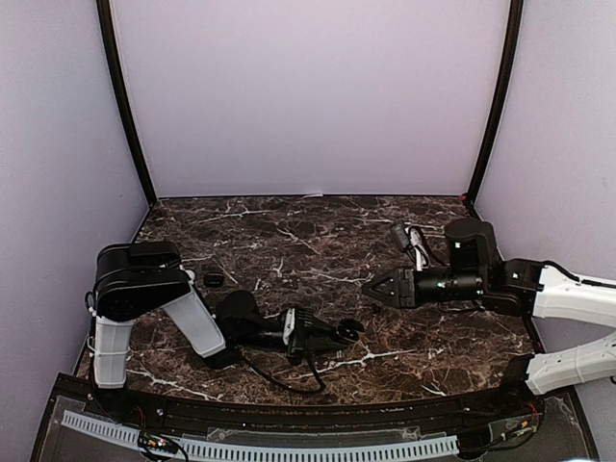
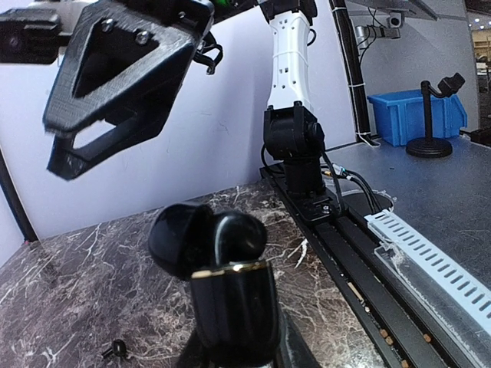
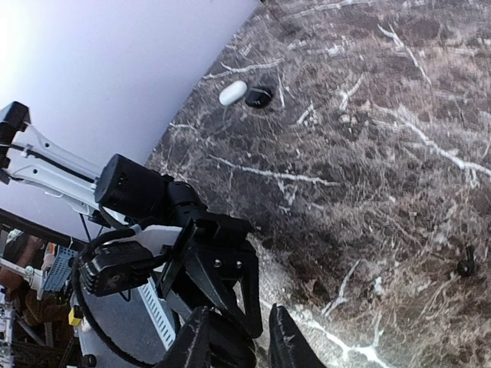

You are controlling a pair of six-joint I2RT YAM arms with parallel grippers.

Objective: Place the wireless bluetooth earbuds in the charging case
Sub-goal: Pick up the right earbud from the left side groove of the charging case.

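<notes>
Case in hand: the left gripper (image 1: 322,335) is clamped on the open black charging case (image 2: 234,299), while the right gripper (image 1: 371,289) hangs close by, fingers narrowly parted and empty.

The case is held upright above the front part of the table (image 1: 289,231), about midway across, its lid (image 2: 180,239) tipped back. The right gripper points left at it from just right and farther back, not touching. One black earbud (image 2: 115,350) lies on the marble on the case's far side. Well to the left, a white oval thing (image 3: 232,93) and a black round thing (image 3: 258,97) sit side by side.

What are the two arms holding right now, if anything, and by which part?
The left gripper grips the open black case by its lower body. The right gripper holds nothing.
</notes>
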